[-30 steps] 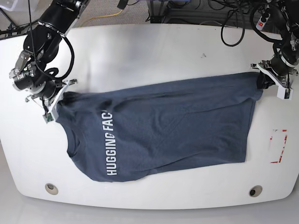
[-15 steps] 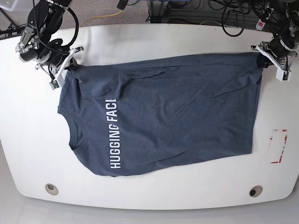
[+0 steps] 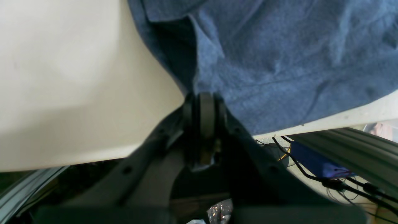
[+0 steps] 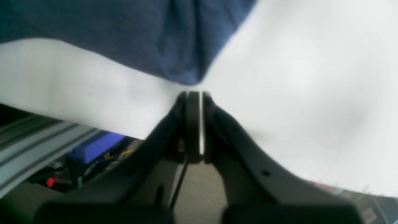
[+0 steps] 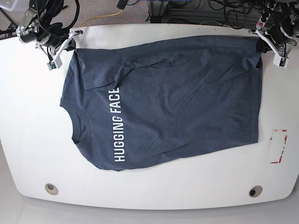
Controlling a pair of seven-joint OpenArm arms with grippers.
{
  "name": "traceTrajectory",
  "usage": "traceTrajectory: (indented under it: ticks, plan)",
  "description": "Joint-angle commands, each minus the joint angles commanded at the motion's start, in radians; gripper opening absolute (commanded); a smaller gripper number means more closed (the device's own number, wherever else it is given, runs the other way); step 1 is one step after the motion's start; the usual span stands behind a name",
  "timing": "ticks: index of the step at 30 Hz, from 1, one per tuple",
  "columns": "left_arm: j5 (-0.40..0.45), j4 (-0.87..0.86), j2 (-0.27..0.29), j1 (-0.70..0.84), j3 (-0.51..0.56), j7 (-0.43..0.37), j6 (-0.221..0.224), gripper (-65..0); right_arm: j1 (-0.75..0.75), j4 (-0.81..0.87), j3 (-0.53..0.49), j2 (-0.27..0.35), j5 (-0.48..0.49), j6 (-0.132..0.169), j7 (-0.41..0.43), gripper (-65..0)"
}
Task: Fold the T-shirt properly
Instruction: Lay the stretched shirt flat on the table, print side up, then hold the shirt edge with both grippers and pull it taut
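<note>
The dark navy T-shirt [image 5: 177, 102] lies spread on the white table [image 5: 28, 140], with the white "HUGGING FACE" lettering [image 5: 118, 125] facing up and a crease near the upper left. My left gripper [image 5: 262, 44] is at the far right corner, shut on the shirt's edge; in the left wrist view its jaws [image 3: 202, 95] pinch the blue fabric [image 3: 279, 62]. My right gripper [image 5: 70, 44] is at the far left corner; in the right wrist view it is shut [image 4: 194, 93] at the tip of the shirt's corner [image 4: 140, 37].
A red-and-white mark [image 5: 279, 146] sits on the table near its right edge. Two round holes [image 5: 51, 188] [image 5: 255, 191] are near the front edge. Cables and rails [image 5: 224, 14] lie just past the far edge, close behind both grippers.
Both grippers have moved toward the table's far edge, dragging the shirt's top edge with them. The shirt now lies flatter and wider, and the whole word "FACE" shows.
</note>
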Motion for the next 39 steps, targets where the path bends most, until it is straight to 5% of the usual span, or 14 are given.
traceTrajectory:
  ticks: [7,14,17,21,26,39]
  plan:
    - [0.0,0.0,0.003,-0.002,0.006,0.0,-0.006,-64.2,0.052,0.002,0.08,-0.021,0.002,0.0,0.0,-61.8]
    - [0.048,-0.028,0.005,-0.002,0.008,-0.002,-0.009,-64.2,0.163,-0.054,0.203,-0.025,0.002,0.0,0.0,-23.8]
    - [0.092,-0.029,0.006,-0.025,0.008,-0.002,-0.011,-64.2,0.219,-0.117,0.218,-0.025,0.002,0.0,0.0,-15.9]
    - [0.14,-0.034,0.031,-0.041,0.005,-0.002,-0.015,-64.0,0.31,-0.221,0.226,-0.023,-0.005,0.0,0.0,-15.5]
    - [0.157,-0.034,0.04,-0.043,0.002,0.002,-0.118,-64.0,0.425,-0.339,0.226,0.006,-0.006,0.0,0.0,-15.5]
    - [0.155,-0.029,0.083,-0.043,0.0,0.0,-0.124,-64.0,0.494,-0.574,0.219,0.012,-0.002,0.0,0.053,-15.5]
